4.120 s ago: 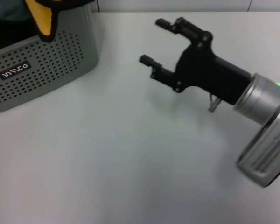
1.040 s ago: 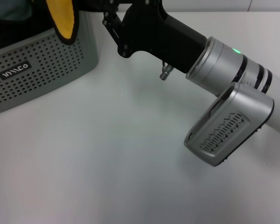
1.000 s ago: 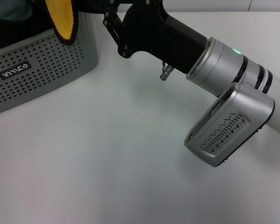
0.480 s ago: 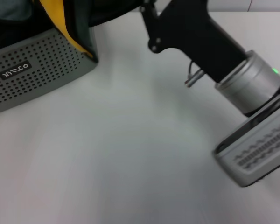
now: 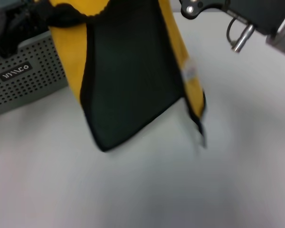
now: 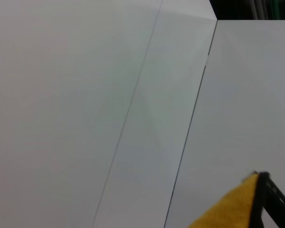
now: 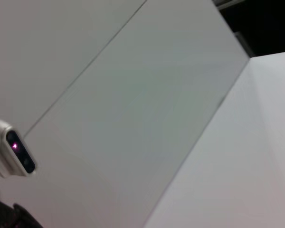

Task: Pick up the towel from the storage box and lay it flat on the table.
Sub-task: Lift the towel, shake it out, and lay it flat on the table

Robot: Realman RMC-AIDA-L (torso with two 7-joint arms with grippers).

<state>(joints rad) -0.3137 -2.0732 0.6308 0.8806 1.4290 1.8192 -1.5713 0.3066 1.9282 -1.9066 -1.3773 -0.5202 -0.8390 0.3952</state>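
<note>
While the towel hangs in mid-air, it is seen in the head view draped down from the top edge of the frame, clear of the table below it. Its dark green face is turned toward the camera, with yellow showing along both side edges and black trim at the hem. A small white tag is seen on its right edge. The lowest corner is pointed down, above the tabletop, not touching it.

The storage box is seen at the left, on the table, partly hidden behind the towel's left edge; its dotted wall and white logo are visible.

Part of the right arm's black mount is seen at the top right, next to the towel's upper edge. The fingertips are cut off by the frame, so the grip cannot be told.

A yellow, black-trimmed corner of the towel is caught in the left wrist view. A black finger of the left gripper is seen beside it.
</note>
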